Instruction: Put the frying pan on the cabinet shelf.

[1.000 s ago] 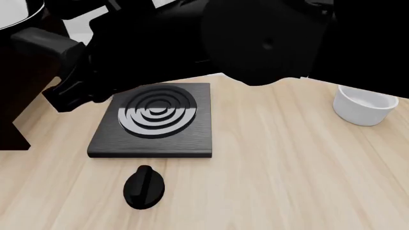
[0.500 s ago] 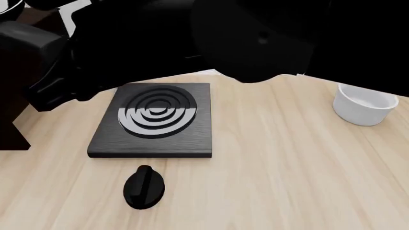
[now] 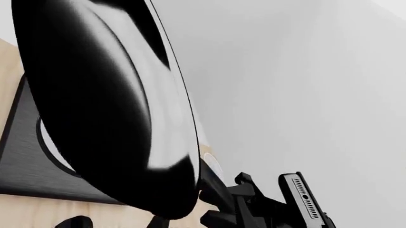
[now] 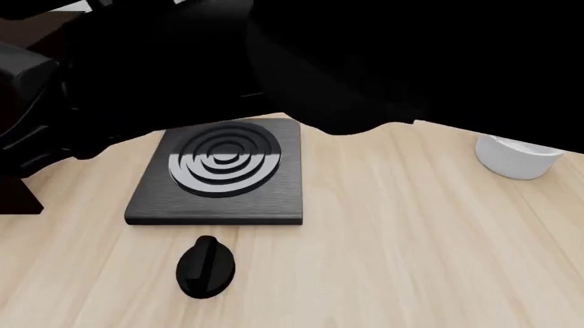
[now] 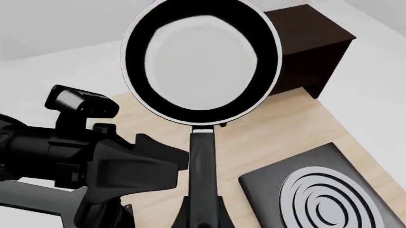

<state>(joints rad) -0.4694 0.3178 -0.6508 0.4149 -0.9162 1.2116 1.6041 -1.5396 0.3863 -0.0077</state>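
The frying pan (image 5: 201, 59) hangs high in the air, its pale shiny inside facing the right wrist view. My right gripper (image 5: 203, 216) is shut on the end of its long black handle (image 5: 203, 161). In the left wrist view the pan's glossy black underside (image 3: 101, 104) fills the near side. My left gripper (image 5: 171, 159) hovers right beside the handle; whether it touches is unclear. The dark brown cabinet (image 5: 311, 47) stands beyond the pan, with its flat top board in sight. In the front view the pan (image 4: 329, 89) is almost wholly out of sight at the upper left.
The black square stove plate (image 4: 219, 171) with rings lies on the wooden table. A black knob (image 4: 205, 266) sits in front of it. A white bowl (image 4: 515, 160) stands at the right, half covered by the right arm. The cabinet's foot (image 4: 18, 198) shows at the left edge.
In the front view the pan has slid almost wholly out of sight at the upper left, and both arms have shifted left and grown larger. They now cover the whole upper part of the view and the bowl's top.
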